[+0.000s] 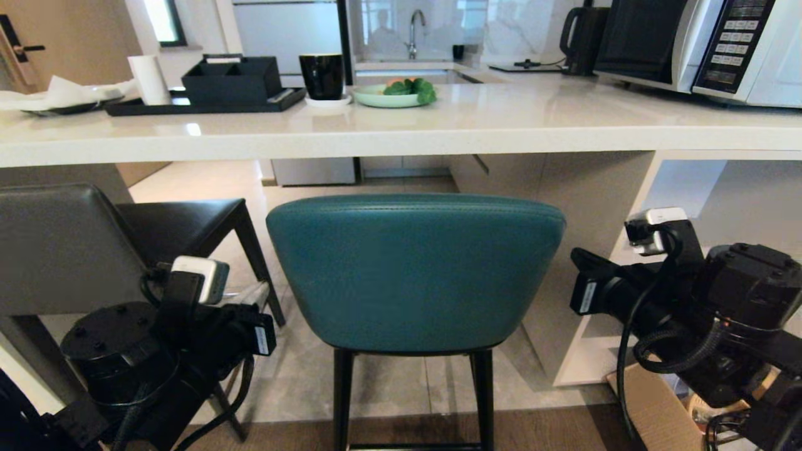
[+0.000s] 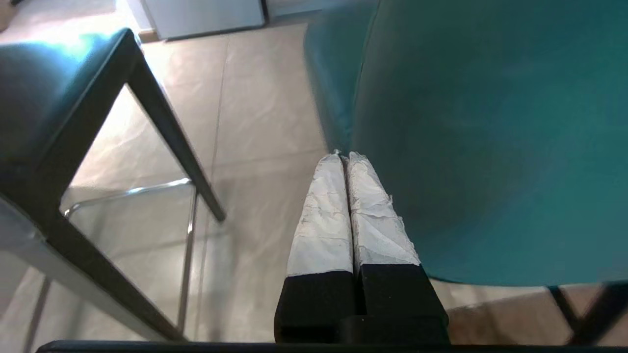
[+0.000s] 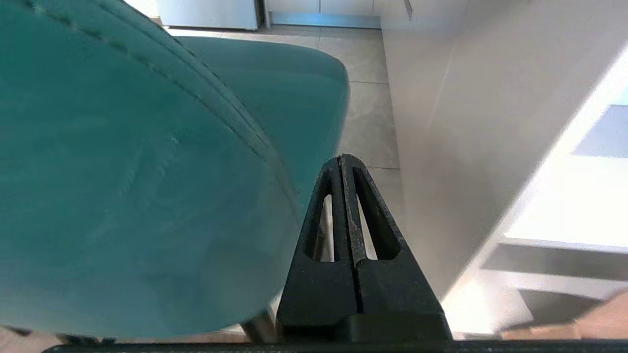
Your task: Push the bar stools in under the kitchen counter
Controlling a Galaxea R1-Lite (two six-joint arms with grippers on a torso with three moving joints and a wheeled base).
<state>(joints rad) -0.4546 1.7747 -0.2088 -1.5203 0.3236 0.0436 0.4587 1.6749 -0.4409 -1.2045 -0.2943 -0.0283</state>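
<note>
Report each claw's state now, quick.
Left claw: closed, holding nothing, beside the teal stool.
Right claw: closed, holding nothing, at the teal stool's other side.

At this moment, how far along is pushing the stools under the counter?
Done: the grey stool has its seat partly beneath the counter. In hand: the left gripper and right gripper, both shut, flank the teal stool. Left: that stool's back stands short of the counter edge.
</note>
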